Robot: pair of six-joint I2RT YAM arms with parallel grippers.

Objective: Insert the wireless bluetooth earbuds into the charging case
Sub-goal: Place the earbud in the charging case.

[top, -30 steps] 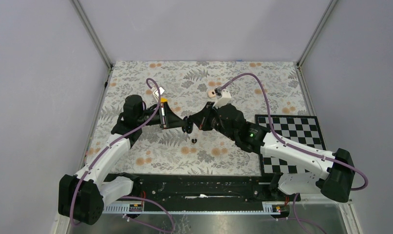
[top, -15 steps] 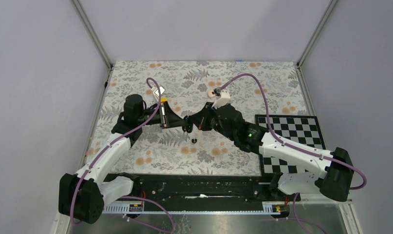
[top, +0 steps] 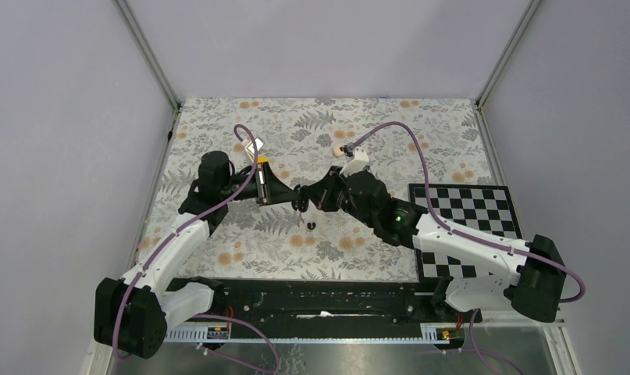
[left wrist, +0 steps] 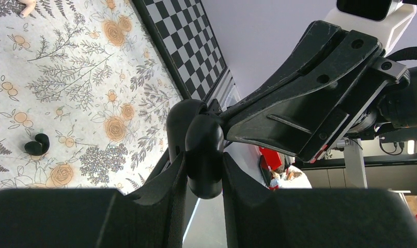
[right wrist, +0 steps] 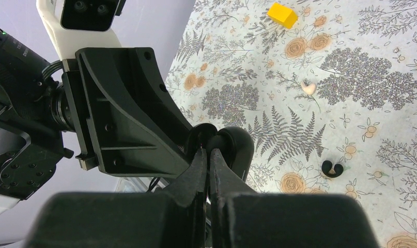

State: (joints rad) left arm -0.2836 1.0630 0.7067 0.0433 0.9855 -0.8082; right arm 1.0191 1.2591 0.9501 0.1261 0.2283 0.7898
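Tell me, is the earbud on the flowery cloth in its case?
Out. The earbud lies on the cloth, apart from the charging case held in the left gripper.

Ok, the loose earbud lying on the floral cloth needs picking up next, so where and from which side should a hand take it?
Pinch the earbud across its rounded body, coming straight down from above. It lies low and curled on the cloth, apart from everything else, so it offers no tall side face to catch. A pinch across its narrower width looks likeliest to hold.
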